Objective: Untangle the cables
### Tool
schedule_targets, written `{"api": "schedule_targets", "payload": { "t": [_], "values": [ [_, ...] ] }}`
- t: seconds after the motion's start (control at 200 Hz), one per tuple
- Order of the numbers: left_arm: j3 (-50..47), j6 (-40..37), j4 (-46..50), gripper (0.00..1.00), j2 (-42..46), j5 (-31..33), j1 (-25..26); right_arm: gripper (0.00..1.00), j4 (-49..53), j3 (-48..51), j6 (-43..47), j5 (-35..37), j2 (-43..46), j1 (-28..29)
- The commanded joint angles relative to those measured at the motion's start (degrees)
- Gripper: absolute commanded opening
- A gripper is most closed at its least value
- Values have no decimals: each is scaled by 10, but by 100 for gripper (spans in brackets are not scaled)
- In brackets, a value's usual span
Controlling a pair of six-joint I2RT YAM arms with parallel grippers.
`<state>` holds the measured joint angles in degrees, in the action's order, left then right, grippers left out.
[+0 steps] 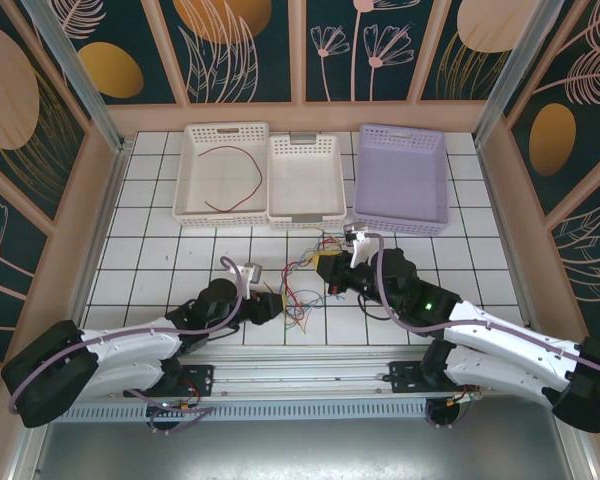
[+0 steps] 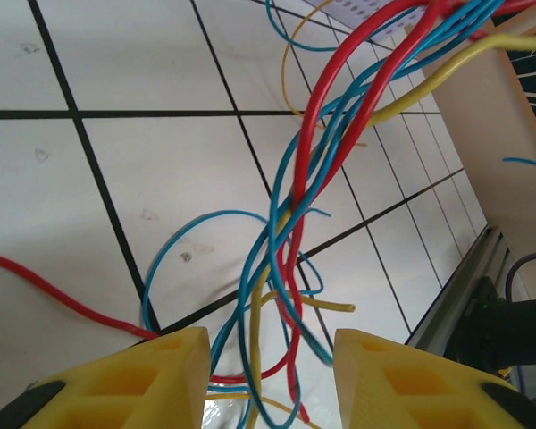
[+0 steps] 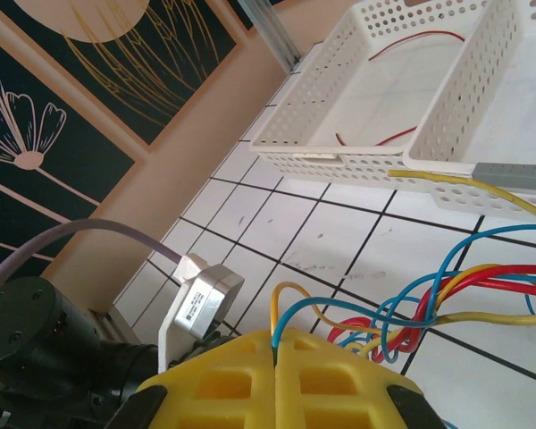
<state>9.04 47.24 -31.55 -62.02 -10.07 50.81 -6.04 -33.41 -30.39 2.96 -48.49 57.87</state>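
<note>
the cables (image 1: 302,285) lie as a loose tangle of red, blue and yellow strands on the white tiled table (image 1: 150,260), near the front of the baskets and between the two grippers

from above, the tangle's long axis slants from lower left, at the left gripper (image 1: 272,306), to upper right, at the right gripper (image 1: 332,272)

in the left wrist view the strands are twisted into one rope that rises from between the yellow fingers (image 2: 129,375) toward the top right corner; a short yellow end sticks out to the right, and one red strand runs off along the tile to the left edge

those fingers stand apart, released, and the strands pass through the gap without being pinched

in the right wrist view the fingers (image 3: 223,384) are pressed flat together, clenched on the cables: a yellow and a blue strand come up out of the seam, loop over, and sweep off to the right with the red ones

a single red cable (image 1: 235,180) lies curved inside the left basket (image 1: 190,175), well apart from the tangle

beside that basket stand the middle basket (image 1: 305,145) and the purple basket (image 1: 402,140), side by side along the far half of the table
</note>
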Motion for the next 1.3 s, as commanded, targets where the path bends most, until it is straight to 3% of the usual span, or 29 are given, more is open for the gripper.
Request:
{"api": "schedule_targets", "payload": {
  "t": [0.0,0.28,0.49,0.631,0.946,1.041,1.111,1.181,1.296],
  "values": [
    [-8,1,-40,41,-3,0,5,0,-34,-19,-6,-11,-2,4],
    [-1,3,-66,49,-27,7,5,0,-42,-19,-11,-18,-12,4],
    [5,2,-67,28,-36,10,6,0,-40,-21,-12,-18,-12,4],
    [2,1,-64,0,-31,21,6,0,-40,-18,-12,-18,-11,4],
    [-21,13,-71,0,13,38,5,0,4,6,-33,-4,-13,-17],
    [-28,17,-67,0,42,41,5,32,22,23,-52,-18,-5,-49],
    [-31,20,-60,0,59,44,5,47,20,40,-63,-49,11,-78],
    [-32,22,-54,0,75,45,6,58,29,51,-72,-63,31,-104],
    [-37,28,-44,0,95,53,6,63,47,54,-66,-85,66,-128]
  ]
}}
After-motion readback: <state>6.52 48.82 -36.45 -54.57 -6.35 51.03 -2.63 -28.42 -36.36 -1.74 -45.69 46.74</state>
